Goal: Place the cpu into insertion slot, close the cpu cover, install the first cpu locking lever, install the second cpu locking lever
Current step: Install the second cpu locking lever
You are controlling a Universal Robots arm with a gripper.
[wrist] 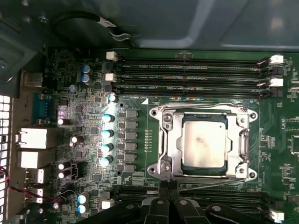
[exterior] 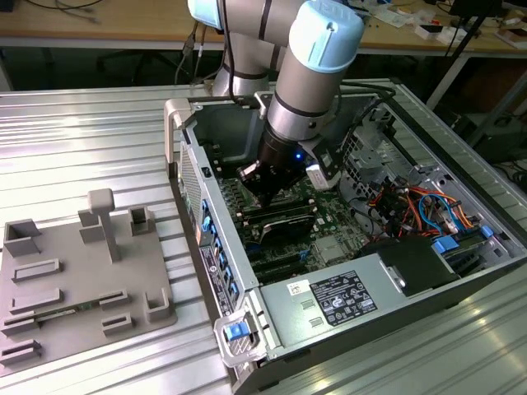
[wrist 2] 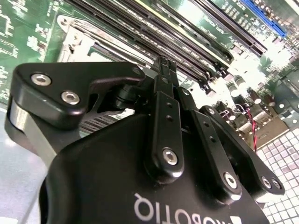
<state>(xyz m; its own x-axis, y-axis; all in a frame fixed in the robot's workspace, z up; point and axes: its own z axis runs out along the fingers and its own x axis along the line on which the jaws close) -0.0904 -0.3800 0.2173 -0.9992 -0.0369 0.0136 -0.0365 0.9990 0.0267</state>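
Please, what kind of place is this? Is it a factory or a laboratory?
It looks like a robotics laboratory or test workshop rather than a factory. An open computer case lies on a ribbed metal table, the gripper hangs over its motherboard, and cluttered wooden benches stand behind.

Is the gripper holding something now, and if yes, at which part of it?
Nothing is held. The gripper has its fingers pressed together beside the cpu cover, and the cpu already lies in the insertion slot under that cover.
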